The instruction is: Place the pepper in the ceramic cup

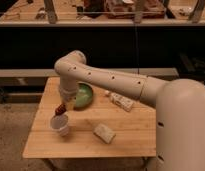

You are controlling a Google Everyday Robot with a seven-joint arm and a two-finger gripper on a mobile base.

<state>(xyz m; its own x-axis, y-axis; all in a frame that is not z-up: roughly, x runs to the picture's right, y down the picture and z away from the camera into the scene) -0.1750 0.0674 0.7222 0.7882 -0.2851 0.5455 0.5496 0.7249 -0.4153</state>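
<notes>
Taking the ceramic cup (60,124) as the landmark, the nearest thing to the viewer beyond it is the pale beige block (104,132), lying flat on the tabletop (131,142) to the cup's right and a little forward of it, well apart and out of the arm's way. The cup itself stands upright near the front left of the tabletop, mouth up, which is what lets something be dropped straight in from above.

Directly above the cup's rim hangs the pepper (60,109), dark red, tilted with its lower end towards the mouth of the cup. It seems to be just over or just meeting the rim, not yet resting inside. The gripper (63,106) sits immediately above and slightly behind the cup, pointing down, so that the pepper lines up with the opening. The pepper lies at the tips of the jaws, on their lower left side; whether the jaws are clamped on it or have begun to let go I cannot tell.

Behind the cup and to its right sits the green bowl (82,96), partly covered by the arm. Further right of the cup, towards the back, lies a whitish packet (122,101), with a small pale ball (106,93) near it.
</notes>
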